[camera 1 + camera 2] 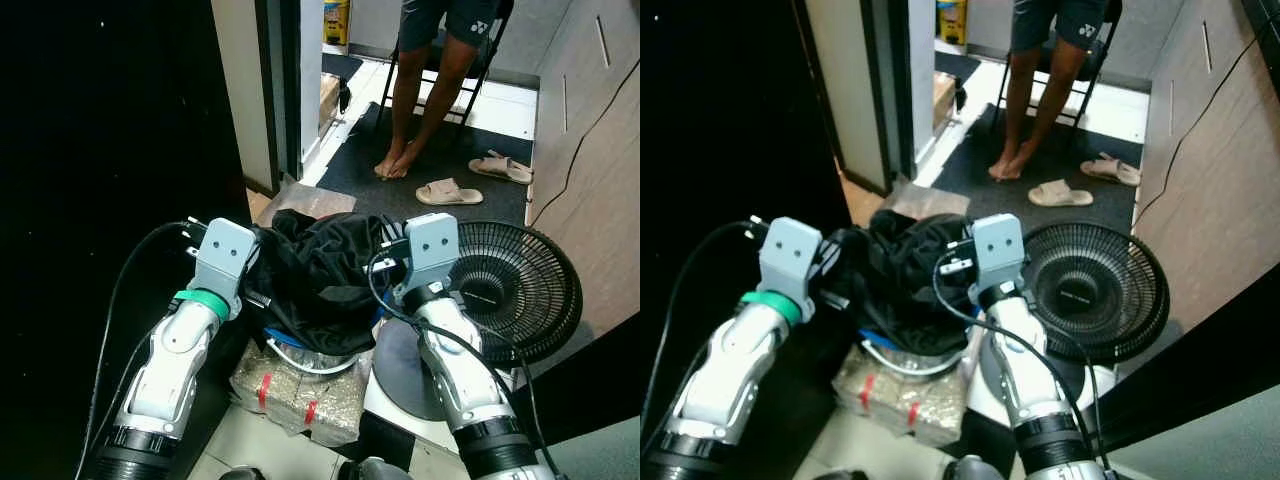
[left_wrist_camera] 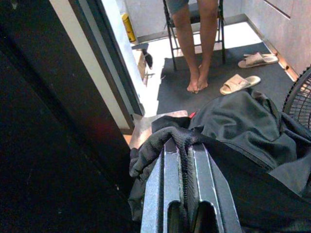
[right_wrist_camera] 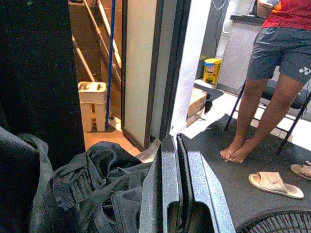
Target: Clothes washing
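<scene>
The left gripper's fingers (image 2: 187, 165) (image 3: 177, 165) clamp black clothes (image 1: 320, 275), hiding the basin beneath

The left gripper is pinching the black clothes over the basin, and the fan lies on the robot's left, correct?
Not quite: the fan lies on the robot's right, as the left eye view shows. The left gripper does pinch the black clothes over the basin.

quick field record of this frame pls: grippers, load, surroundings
left gripper: shut on a fold of the black clothes
right gripper: fingers shut, at the other side of the bundle; no cloth in grip
load: bundle of black clothes held by the left arm
below load: round basin with blue-white rim
right of robot: black floor fan
ahead: seated barefoot person, beige slippers on the dark mat
</scene>
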Robot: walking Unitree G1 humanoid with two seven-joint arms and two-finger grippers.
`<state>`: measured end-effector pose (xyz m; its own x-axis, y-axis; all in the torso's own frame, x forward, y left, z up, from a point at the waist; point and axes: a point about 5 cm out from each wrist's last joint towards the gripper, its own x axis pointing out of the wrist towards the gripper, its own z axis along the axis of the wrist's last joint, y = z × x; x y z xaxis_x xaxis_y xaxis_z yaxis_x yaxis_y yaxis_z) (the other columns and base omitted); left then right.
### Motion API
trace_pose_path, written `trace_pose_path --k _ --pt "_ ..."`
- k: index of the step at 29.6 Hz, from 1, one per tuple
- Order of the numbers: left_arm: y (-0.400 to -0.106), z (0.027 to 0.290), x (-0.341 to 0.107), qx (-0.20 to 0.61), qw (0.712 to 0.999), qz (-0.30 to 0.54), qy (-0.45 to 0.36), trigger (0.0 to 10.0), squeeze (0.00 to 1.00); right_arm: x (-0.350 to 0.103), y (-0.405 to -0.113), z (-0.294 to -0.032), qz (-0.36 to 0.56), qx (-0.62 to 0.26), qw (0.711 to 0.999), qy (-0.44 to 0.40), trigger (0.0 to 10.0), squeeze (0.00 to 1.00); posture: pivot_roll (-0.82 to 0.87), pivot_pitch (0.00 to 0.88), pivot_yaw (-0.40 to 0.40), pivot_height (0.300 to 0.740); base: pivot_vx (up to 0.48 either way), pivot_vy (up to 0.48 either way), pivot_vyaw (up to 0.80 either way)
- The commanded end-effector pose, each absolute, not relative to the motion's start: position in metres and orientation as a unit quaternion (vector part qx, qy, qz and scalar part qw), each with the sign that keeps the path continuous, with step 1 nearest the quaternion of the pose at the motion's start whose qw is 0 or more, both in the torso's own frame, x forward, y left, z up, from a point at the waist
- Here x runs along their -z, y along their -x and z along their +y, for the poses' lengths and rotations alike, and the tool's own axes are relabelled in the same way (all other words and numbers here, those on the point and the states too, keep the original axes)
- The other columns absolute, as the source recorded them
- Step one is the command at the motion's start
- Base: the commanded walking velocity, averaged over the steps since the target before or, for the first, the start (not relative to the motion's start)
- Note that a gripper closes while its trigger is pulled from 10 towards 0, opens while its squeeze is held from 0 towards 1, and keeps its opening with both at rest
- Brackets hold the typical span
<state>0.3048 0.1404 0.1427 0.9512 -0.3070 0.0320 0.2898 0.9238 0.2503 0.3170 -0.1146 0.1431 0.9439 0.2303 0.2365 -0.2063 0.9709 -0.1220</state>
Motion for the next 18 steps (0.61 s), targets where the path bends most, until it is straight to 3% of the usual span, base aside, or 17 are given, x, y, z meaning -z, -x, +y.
trace_pose_path --k 1,18 --pt "-0.3032 0.1432 -0.136 0.153 0.98 -0.019 -0.124 10.0 0.0 -0.1399 -0.315 -0.1148 -0.118 -0.111 0.986 0.051 10.0 0.0 -0.03 0.0 0.044 0.74 0.0 0.0 0.0" --pt "-0.3032 0.1432 -0.136 0.153 0.98 -0.019 -0.124 10.0 0.0 -0.1399 -0.315 -0.1148 -0.118 -0.111 0.986 0.051 10.0 0.0 -0.03 0.0 0.044 0.74 0.0 0.0 0.0"
